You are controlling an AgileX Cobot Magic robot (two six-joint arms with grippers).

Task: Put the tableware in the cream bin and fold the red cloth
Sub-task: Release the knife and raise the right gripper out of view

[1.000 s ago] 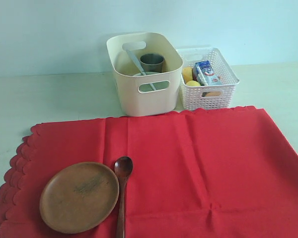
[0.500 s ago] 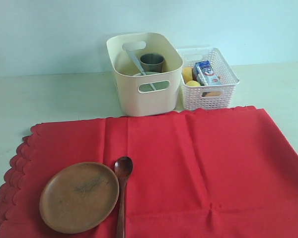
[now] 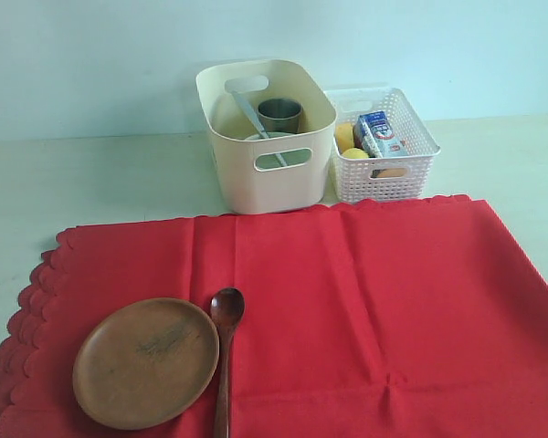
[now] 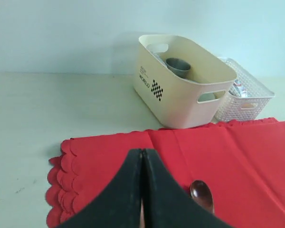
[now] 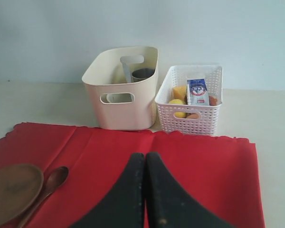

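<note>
Red cloth [image 3: 365, 310]; cream bin [image 3: 267, 137] with black checker mark; white lattice basket [image 3: 384, 146].

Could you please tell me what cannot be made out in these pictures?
Exterior view: the cream bin mostly hides what lies beneath the steel cup.
Exterior view: the wooden spoon runs off the bottom edge.
Right wrist view: the wooden plate runs off the edge.
Exterior view: the white basket screens part of its contents.
</note>
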